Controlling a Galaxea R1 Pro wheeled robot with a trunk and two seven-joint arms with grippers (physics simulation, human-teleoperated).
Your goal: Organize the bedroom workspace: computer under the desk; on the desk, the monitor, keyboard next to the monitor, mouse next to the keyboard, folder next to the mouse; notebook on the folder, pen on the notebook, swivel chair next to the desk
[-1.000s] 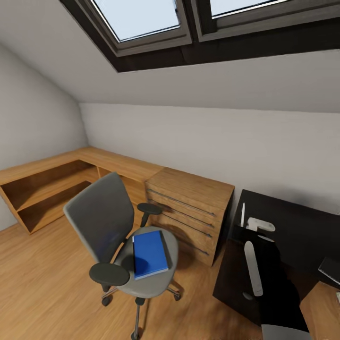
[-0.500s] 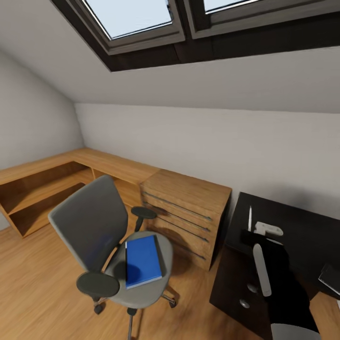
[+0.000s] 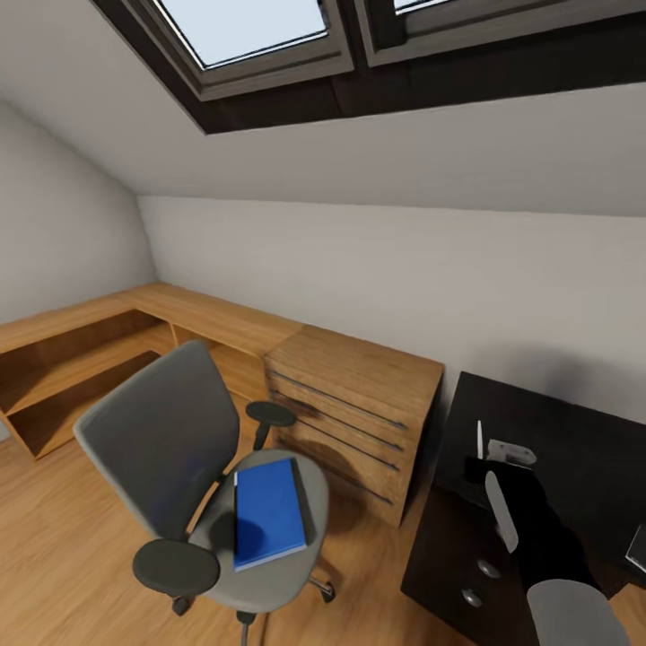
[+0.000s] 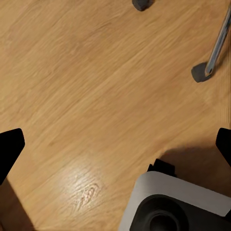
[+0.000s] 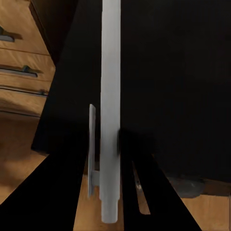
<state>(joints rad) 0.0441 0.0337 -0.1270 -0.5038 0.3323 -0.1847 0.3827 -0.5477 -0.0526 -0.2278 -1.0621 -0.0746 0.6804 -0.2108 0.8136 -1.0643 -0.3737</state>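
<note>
Blue, the folder (image 3: 267, 513) lies flat on the grey chair's (image 3: 161, 440) seat, well apart from the dark desk (image 3: 574, 431), where the right gripper (image 3: 489, 453) is clenched on a thin light-grey pen, while the left gripper (image 4: 115, 144) hangs released above the wood floor (image 4: 86, 86).

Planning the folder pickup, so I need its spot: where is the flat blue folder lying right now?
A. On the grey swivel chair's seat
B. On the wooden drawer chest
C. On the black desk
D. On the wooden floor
A: the flat blue folder lies on the grey swivel chair's seat.
</note>
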